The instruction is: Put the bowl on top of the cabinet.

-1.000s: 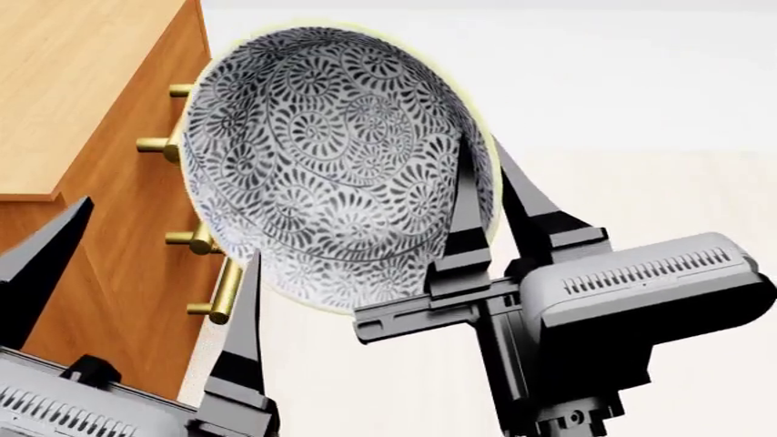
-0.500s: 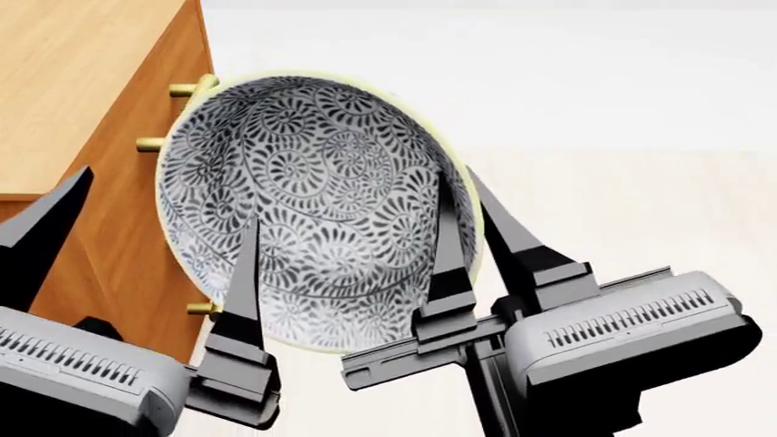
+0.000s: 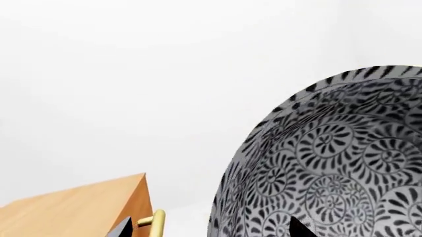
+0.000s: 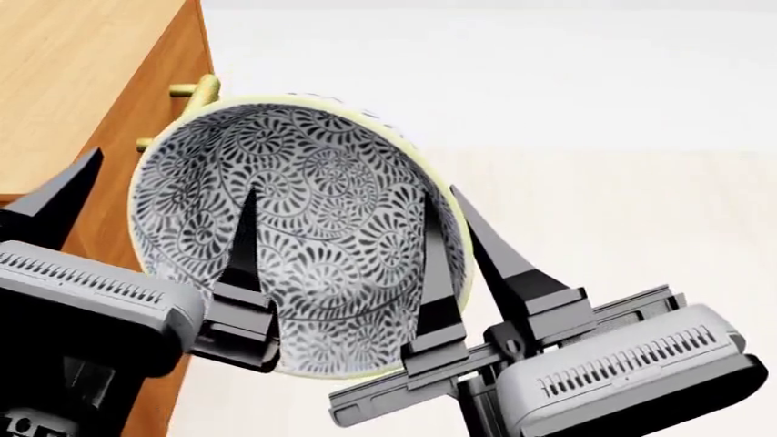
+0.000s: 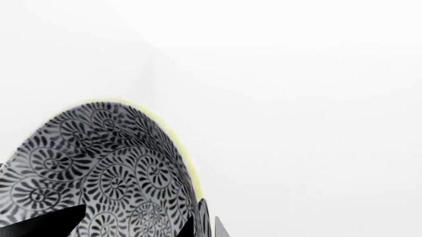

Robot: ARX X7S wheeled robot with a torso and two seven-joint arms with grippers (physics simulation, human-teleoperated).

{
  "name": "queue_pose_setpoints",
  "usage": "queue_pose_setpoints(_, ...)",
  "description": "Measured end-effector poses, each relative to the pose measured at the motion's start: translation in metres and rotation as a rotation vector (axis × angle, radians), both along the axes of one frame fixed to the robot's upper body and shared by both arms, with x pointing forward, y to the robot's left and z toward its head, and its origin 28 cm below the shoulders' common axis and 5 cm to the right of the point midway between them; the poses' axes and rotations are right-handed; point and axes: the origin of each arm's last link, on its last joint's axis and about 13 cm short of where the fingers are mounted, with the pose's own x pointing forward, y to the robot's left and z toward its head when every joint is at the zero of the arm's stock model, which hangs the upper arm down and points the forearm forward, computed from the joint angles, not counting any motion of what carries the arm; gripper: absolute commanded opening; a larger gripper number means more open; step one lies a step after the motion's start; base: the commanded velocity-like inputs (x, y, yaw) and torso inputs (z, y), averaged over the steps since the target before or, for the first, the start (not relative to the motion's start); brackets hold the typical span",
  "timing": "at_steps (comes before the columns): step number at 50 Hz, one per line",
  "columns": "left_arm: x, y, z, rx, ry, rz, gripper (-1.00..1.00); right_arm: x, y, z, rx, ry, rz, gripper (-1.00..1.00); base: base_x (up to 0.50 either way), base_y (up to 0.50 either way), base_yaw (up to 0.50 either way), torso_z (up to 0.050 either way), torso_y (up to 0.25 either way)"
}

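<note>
Here, bowl (image 4: 304, 246) pinched at its rim in right hand (image 4: 452, 246).

A pale, cream-coloured floor (image 4: 631, 209) spreads out below, turning to plain white wall (image 4: 510, 55) farther back. In the wrist views the surroundings are bare white, evenly and softly lit, with no hard shadows.

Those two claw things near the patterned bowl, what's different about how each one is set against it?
The right gripper has its jaws closed over the bowl wall, one finger inside and one outside. The left gripper stands with jaws wide apart: one finger shows against the bowl's inside, the other off by the cabinet, pinching nothing. So the right carries the bowl; the left does not visibly grip it. Both share black tapered fingers on grey bodies.
</note>
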Motion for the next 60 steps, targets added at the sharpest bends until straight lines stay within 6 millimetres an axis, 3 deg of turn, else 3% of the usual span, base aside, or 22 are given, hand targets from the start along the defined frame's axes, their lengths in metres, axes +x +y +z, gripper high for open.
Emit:
queue_pose_setpoints(7, 0.007, 0.003, -0.002, 0.0, 0.009, 0.018, 1.0, -0.001, 0.0, 0.0, -0.004, -0.002, -0.002, -1.0, 0.0, 0.0, 0.0, 0.0, 0.001)
queue_pose_setpoints(8, 0.008, 0.003, -0.003, 0.0, 0.01, 0.02, -1.0, -0.001, 0.0, 0.0, -0.004, -0.002, -0.002, -1.0, 0.0, 0.0, 0.0, 0.0, 0.0)
queue_pose_setpoints(42, 0.006, -0.003, -0.007, -0.002, 0.022, -0.05, -1.0, 0.0, -0.001, -0.003, -0.007, 0.022, -0.029, -1.0, 0.0, 0.0, 0.0, 0.0, 0.0)
queue_pose_setpoints(43, 0.007, -0.003, -0.007, -0.002, 0.022, -0.05, -1.0, 0.001, -0.001, -0.003, -0.008, 0.023, -0.03, 1.0, 0.0, 0.0, 0.0, 0.0, 0.0)
queue_pose_setpoints(60, 0.012, 0.001, -0.012, 0.014, 0.045, -0.006, -1.0, 0.001, -0.004, -0.003, -0.087, 0.031, -0.048, 1.0, 0.0, 0.0, 0.0, 0.0, 0.001)
